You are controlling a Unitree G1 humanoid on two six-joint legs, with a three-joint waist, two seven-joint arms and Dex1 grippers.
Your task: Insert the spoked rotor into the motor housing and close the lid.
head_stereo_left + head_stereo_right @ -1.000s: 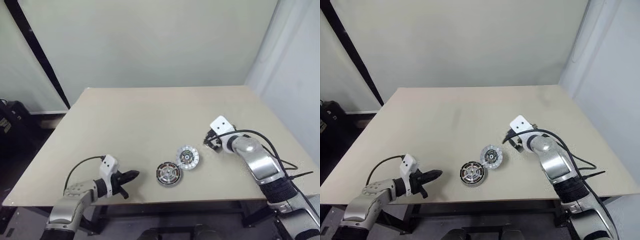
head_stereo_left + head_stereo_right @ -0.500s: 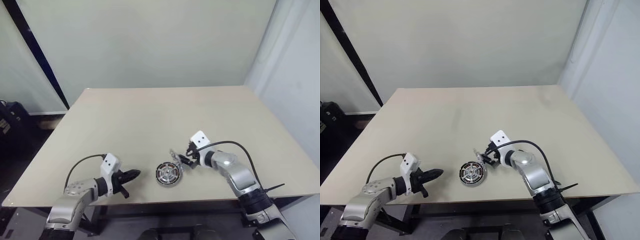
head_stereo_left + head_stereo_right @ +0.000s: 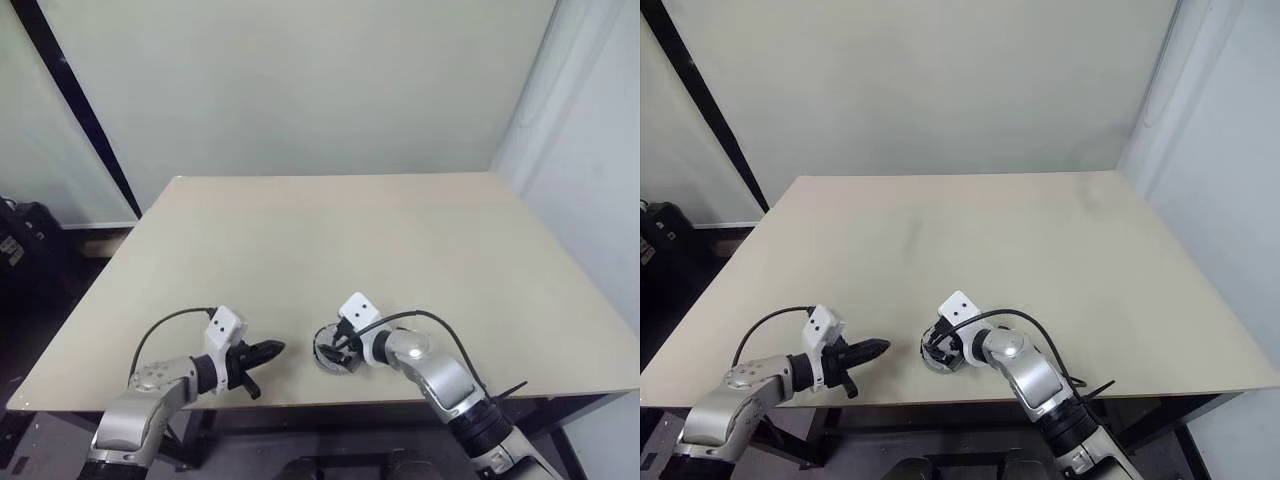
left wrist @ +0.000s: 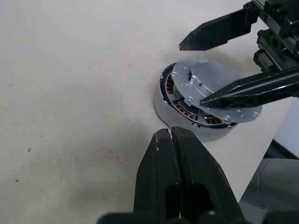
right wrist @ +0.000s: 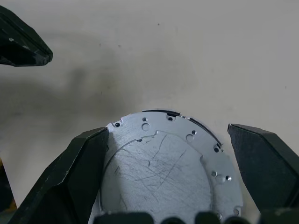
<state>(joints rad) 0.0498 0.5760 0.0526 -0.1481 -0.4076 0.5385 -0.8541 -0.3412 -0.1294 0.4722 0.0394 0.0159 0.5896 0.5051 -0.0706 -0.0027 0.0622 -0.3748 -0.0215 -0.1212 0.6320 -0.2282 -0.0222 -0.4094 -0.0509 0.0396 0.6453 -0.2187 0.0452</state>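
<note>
Right fingers (image 4: 224,60): you have them spread wide, straddling the flat round grey metal lid (image 4: 212,95).
Left fingers (image 4: 175,154): pressed together, empty, just beside the housing.
Lid: tilted atop the round copper-wound motor housing (image 4: 177,105), near your beige surface's (image 3: 330,240) front edge.

— What do we have near the table's front edge?

— We see the motor housing (image 4: 187,109), round with a metallic rim and copper-orange windings showing inside, flat on the table.

— And the lid (image 4: 212,88)?

— We see a flat grey disc with small holes round its edge, lying tilted over the housing, shifted off-centre so part of the windings shows. We cannot make out the rotor.
</note>
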